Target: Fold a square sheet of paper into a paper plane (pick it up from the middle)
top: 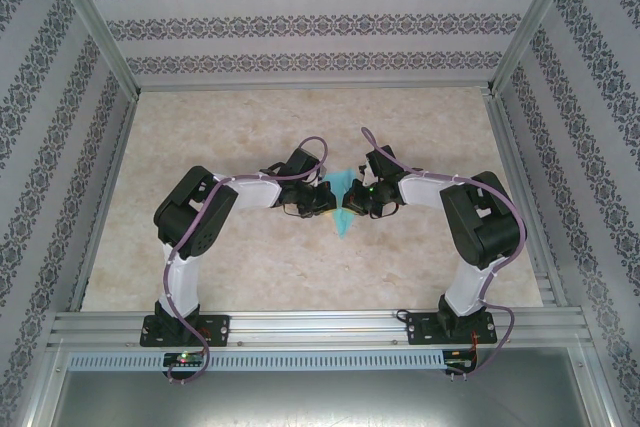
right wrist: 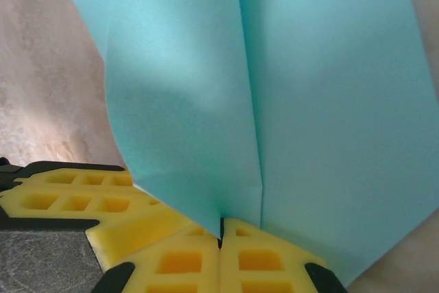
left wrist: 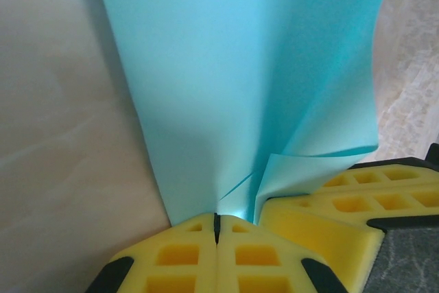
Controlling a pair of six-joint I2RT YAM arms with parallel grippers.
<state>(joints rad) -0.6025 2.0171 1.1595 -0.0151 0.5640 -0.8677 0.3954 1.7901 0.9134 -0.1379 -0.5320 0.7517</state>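
Note:
The turquoise-blue paper plane [top: 345,205] is held up between the two arms at the table's middle, a narrow creased dart with its point toward the near side. My left gripper [top: 326,197] is shut on its left edge. In the left wrist view the yellow fingertips [left wrist: 185,252] meet on the paper [left wrist: 233,87], and a loose flap curls beside them. My right gripper [top: 363,197] is shut on the opposite edge. In the right wrist view its gripper [right wrist: 220,230] pinches the paper [right wrist: 274,87] beside a long centre crease. The two grippers are almost touching.
The beige marbled table [top: 250,267] lies open around the arms. Patterned walls [top: 310,22] and aluminium rails [top: 300,325] enclose it. My right gripper's yellow fingers [left wrist: 343,204] show at the left wrist view's right edge. My left gripper's fingers [right wrist: 75,197] show at the right wrist view's left.

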